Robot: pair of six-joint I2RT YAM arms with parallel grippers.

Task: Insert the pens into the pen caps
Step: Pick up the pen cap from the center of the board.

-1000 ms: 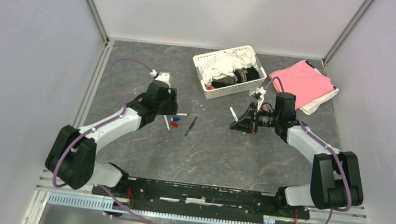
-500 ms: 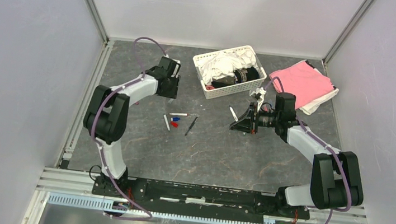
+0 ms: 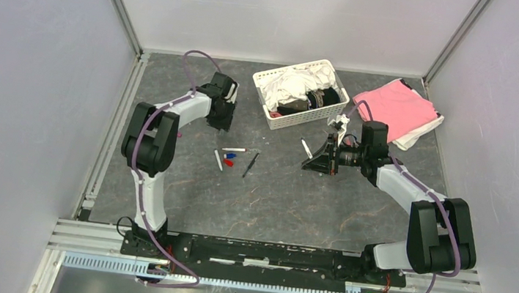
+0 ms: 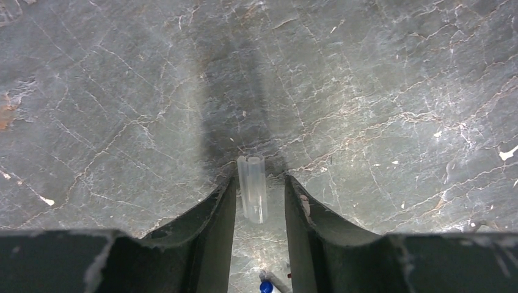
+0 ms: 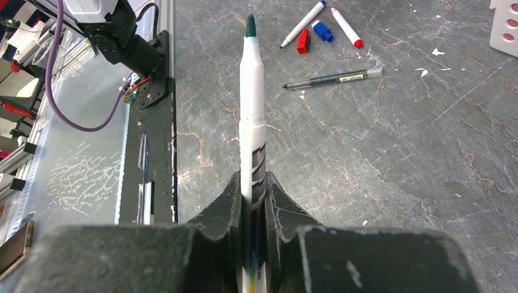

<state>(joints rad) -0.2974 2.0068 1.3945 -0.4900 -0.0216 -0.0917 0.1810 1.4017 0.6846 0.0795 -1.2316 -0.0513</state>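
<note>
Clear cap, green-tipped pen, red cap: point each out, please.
Clear cap point(image 4: 252, 189), left wrist view, middle of the tube.
Green-tipped pen point(image 5: 252, 116), right wrist view, white barrel.
Red cap point(image 5: 303, 41), right wrist view, its middle.

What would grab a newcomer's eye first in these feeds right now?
The right gripper clamps a white marker, its bare green tip sticking straight out ahead of the fingers. At the far left of the table, the left gripper straddles a clear cap, with a gap showing on one side. Between the two arms lie the loose pens and caps.
</note>
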